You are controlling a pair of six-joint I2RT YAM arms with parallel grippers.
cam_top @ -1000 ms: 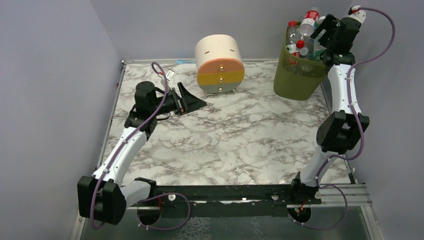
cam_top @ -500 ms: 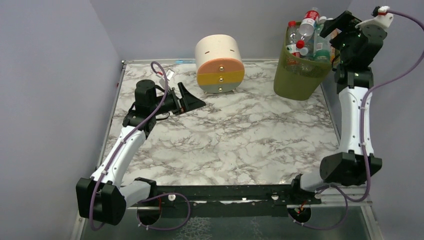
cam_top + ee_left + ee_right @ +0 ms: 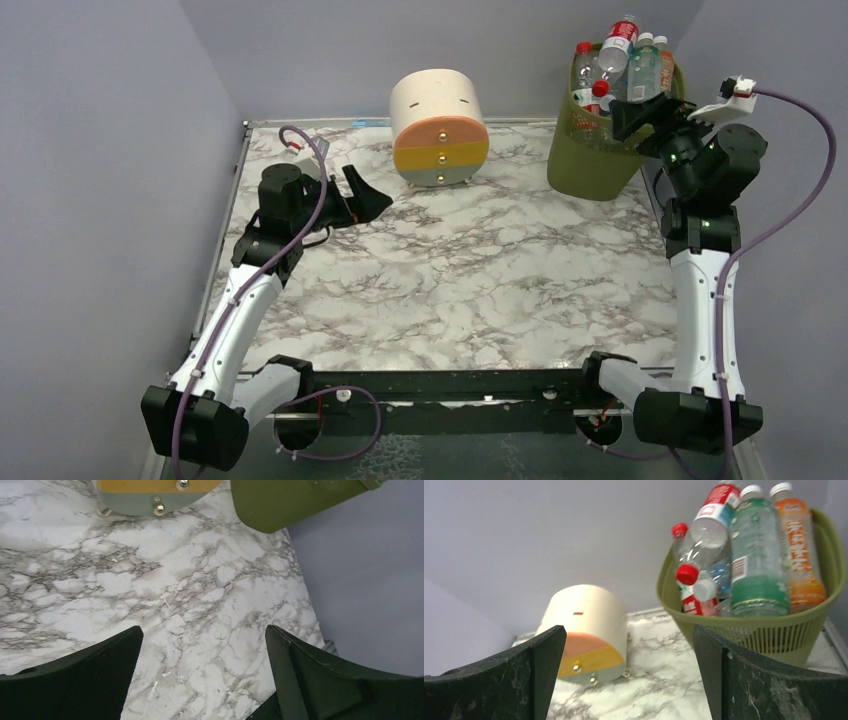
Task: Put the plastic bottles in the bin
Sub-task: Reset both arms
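Plastic bottles point(image 3: 615, 60) are standing heaped in the bin point(image 3: 590, 160) at the far right corner of the worktop point(image 3: 480, 280), their caps poking above its rim. In the top view the right gripper point(image 3: 635, 118), which a second ago was reaching up over the rim among the bottles, is now hanging lower and nearer, with its fingers overlapping the bin's near rim, with its arm drawn back. The left gripper point(image 3: 365, 195) is sitting slightly further left than before, pointing toward the drawer unit point(image 3: 440, 125).

From the left wrist, the left gripper point(image 3: 202, 635) is showing its fingers point(image 3: 75, 680) spread wide with only bare marble between them.

From the right wrist, the right gripper point(image 3: 629, 635) is likewise gaping and carrying nothing, facing the bin point(image 3: 774, 625), where the orange bottle point(image 3: 801, 550) is leaning at the right.
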